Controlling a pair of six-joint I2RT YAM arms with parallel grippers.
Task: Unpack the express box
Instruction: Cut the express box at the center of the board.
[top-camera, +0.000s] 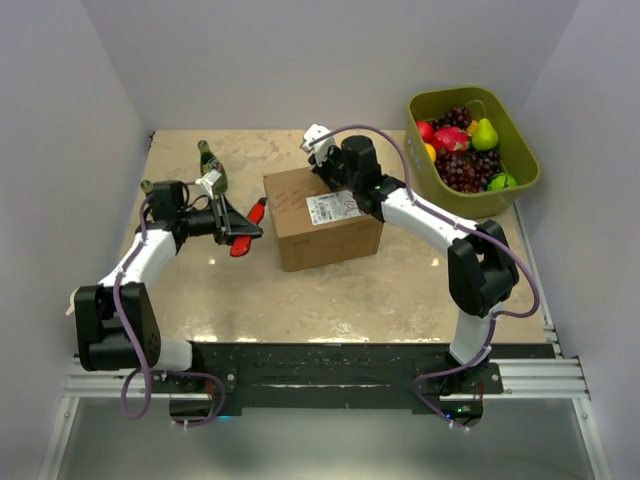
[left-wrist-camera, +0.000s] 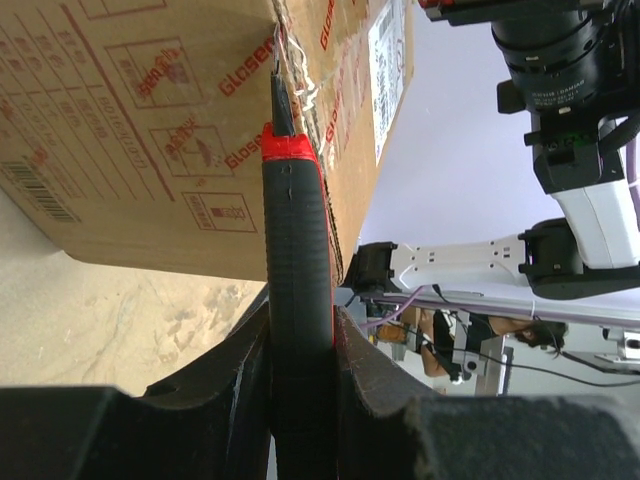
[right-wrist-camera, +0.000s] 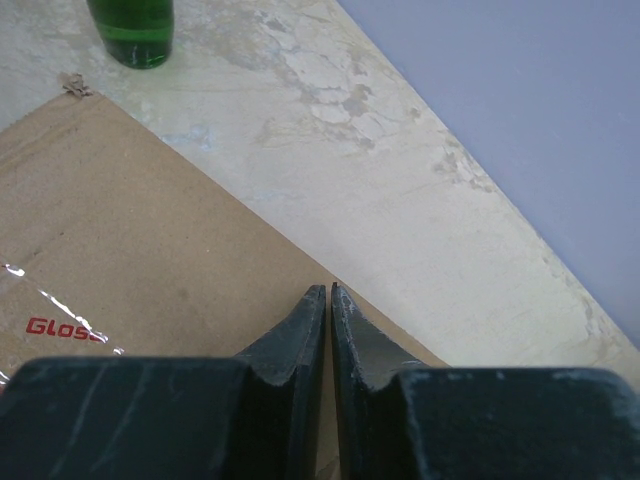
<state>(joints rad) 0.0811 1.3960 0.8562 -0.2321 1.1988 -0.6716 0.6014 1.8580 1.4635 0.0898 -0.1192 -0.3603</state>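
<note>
The brown cardboard express box (top-camera: 320, 228) stands mid-table with a white label (top-camera: 335, 207) on top. My left gripper (top-camera: 228, 224) is shut on a red and black utility knife (top-camera: 247, 228), left of the box. In the left wrist view the knife (left-wrist-camera: 297, 260) sits between my fingers (left-wrist-camera: 300, 335), and its blade tip touches the taped seam at the box (left-wrist-camera: 150, 130) edge. My right gripper (top-camera: 328, 168) is shut and empty over the box's far top edge. The right wrist view shows its tips (right-wrist-camera: 329, 292) close above the cardboard (right-wrist-camera: 130, 260).
A green bottle (top-camera: 210, 165) stands behind the left gripper, also in the right wrist view (right-wrist-camera: 133, 25). An olive-green tub (top-camera: 520, 140) of fruit sits at the back right. White walls enclose the table on three sides.
</note>
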